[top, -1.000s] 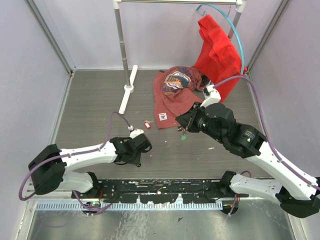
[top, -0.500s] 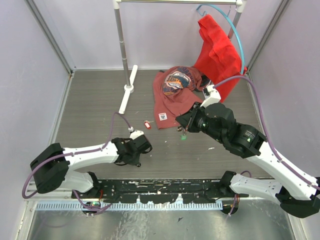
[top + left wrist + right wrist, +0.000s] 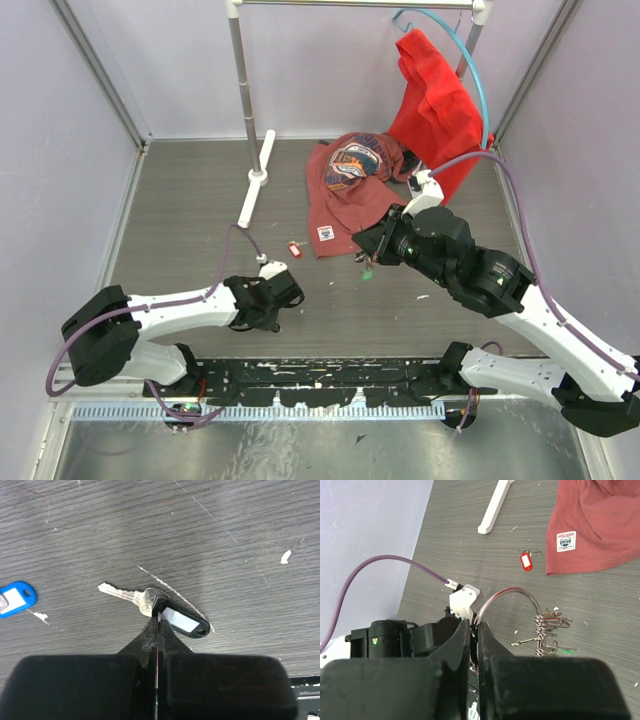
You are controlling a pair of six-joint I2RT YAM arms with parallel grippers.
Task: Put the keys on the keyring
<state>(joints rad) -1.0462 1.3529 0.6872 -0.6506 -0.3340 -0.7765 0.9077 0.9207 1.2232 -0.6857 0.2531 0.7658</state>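
**Left gripper shut at a loose key, right gripper holding the keyring aloft**

The left gripper (image 3: 156, 619) is down at the grey worktop (image 3: 235, 515), its jaws pressed together. Its tips meet at the spot where a silver key (image 3: 131, 595) joins its black tag (image 3: 184, 622), which has a white label. The key lies flat, blade pointing left, with the tag angled off to the right. Whether the tips have actually caught the key or its link cannot be told. A blue tag (image 3: 15, 597) lies at the left edge of that view, well apart from the key.

The right gripper (image 3: 476, 625) is clamped on the keyring (image 3: 512, 591). The thin silver wire arches out from between its fingers to a bunch of keys (image 3: 547, 622) hanging at the far end, with a green tag (image 3: 564, 651) below them. In the overhead view this bundle hangs near the middle of the worktop, just in front of a red shirt (image 3: 345, 195) lying crumpled there.

A red-tagged key (image 3: 525, 560) lies on the worktop just beside the shirt's edge. A white rod (image 3: 495, 505) lies farther back.
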